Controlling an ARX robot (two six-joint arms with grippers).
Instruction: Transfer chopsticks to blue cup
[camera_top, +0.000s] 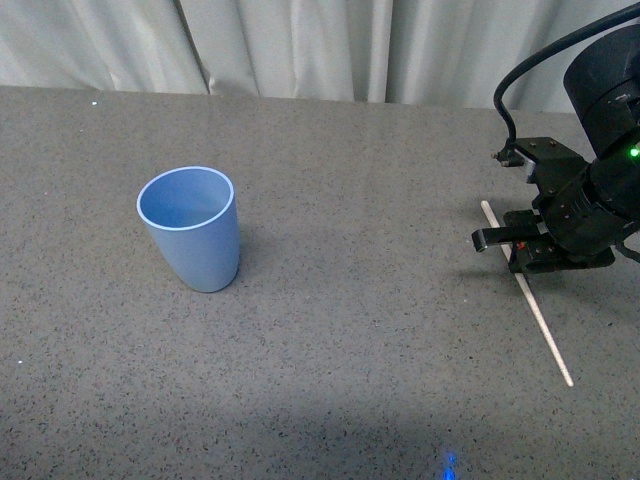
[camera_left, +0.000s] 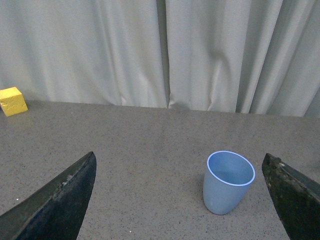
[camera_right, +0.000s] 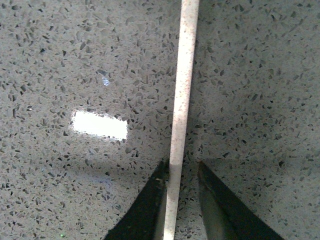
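One right hand (camera_top: 517, 248), angled down, straddling chopsticks (camera_top: 543, 325)

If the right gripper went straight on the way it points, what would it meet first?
Probably the speckled table, its fingers landing either side of the chopstick: the right gripper points down and straddles it. Remaining height is hard to judge.

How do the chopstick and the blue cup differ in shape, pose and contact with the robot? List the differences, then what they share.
The chopstick is thin, straight and cream; the blue cup is wide, tapered and light blue. The chopstick lies flat; the blue cup stands upright, mouth up. The right gripper has its jaws either side of the chopstick; the blue cup stands alone. Both rest on the grey speckled table.
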